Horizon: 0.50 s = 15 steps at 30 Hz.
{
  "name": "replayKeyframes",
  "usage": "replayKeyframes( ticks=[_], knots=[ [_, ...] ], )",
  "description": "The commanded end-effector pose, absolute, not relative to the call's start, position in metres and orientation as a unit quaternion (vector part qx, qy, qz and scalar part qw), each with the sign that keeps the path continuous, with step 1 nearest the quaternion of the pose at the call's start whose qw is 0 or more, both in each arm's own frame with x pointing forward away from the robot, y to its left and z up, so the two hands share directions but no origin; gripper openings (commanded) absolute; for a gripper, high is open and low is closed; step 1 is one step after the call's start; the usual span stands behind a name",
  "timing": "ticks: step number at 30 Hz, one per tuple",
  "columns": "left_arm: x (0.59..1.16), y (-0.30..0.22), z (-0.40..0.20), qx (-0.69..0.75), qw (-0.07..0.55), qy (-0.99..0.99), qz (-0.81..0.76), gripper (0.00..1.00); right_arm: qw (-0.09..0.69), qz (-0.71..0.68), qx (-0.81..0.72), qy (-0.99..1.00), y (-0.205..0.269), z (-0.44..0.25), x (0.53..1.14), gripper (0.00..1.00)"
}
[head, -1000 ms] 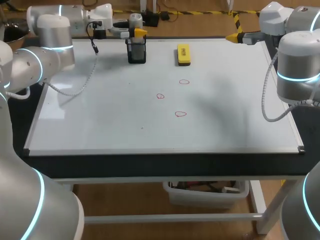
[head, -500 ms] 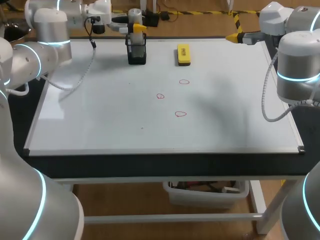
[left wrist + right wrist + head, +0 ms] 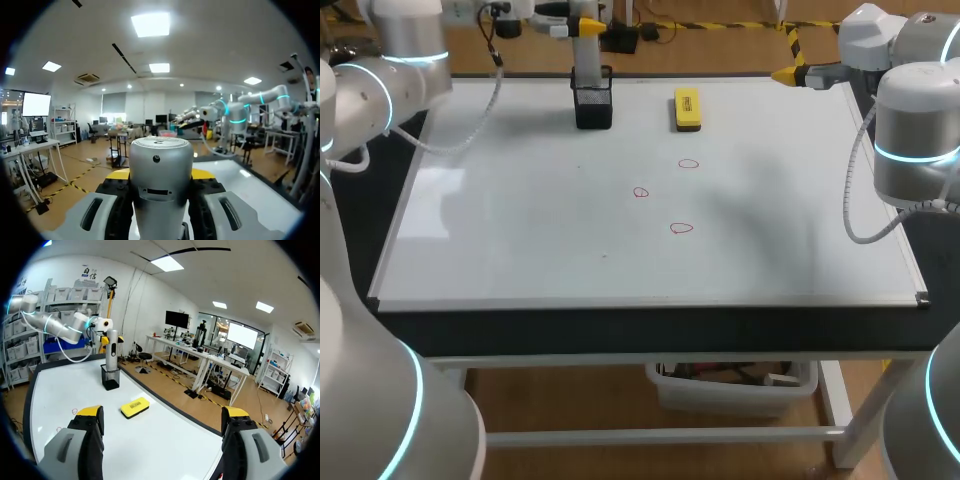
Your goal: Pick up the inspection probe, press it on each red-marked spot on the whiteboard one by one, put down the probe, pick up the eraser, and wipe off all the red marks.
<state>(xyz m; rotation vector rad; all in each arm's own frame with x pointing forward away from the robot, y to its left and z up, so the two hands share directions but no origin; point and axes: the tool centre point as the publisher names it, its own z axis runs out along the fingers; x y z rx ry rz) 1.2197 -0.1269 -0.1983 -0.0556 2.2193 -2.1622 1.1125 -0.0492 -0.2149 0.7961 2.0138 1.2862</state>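
1. Head view shows the left gripper [image 3: 582,26] at the far edge of the large white whiteboard [image 3: 520,230]. Its two yellow-tipped fingers press on the silver cylindrical inspection probe [image 3: 585,50] from both sides, so it grips the probe
2. The probe stands upright over the small black holder [image 3: 593,108]. Its lower end seems to be inside the holder's mouth, so I judge the pick-up is only half done
3. The three small red marks [image 3: 641,192] in the middle of the whiteboard are all there. None looks wiped, and the pressing is not yet begun, as far as I can judge
4. The yellow block eraser [image 3: 687,108] lies flat near the holder, with no gripper at it
5. The right gripper [image 3: 163,415] is at the far right corner, fingers wide apart and nothing between them
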Motion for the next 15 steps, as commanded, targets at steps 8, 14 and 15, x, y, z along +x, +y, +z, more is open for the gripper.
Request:
replayKeyframes(
  ticks=[8, 14, 15],
  knots=[
    [1.193, -0.113, -0.145, -0.031, 0.059, 0.71, -0.701, 0.0, 0.307, 0.487, 0.3, 0.761, -0.049, -0.215, 1.113, 1.0],
    [1.181, -0.093, -0.128, -0.037, 0.083, 0.707, -0.701, 0.0, 0.307, 0.487, 0.3, 0.761, -0.049, -0.215, 1.113, 1.0],
    [1.178, -0.088, -0.127, -0.041, 0.087, 0.707, -0.701, 0.0, 0.307, 0.487, 0.3, 0.761, -0.049, -0.215, 1.113, 1.0]
  ],
)
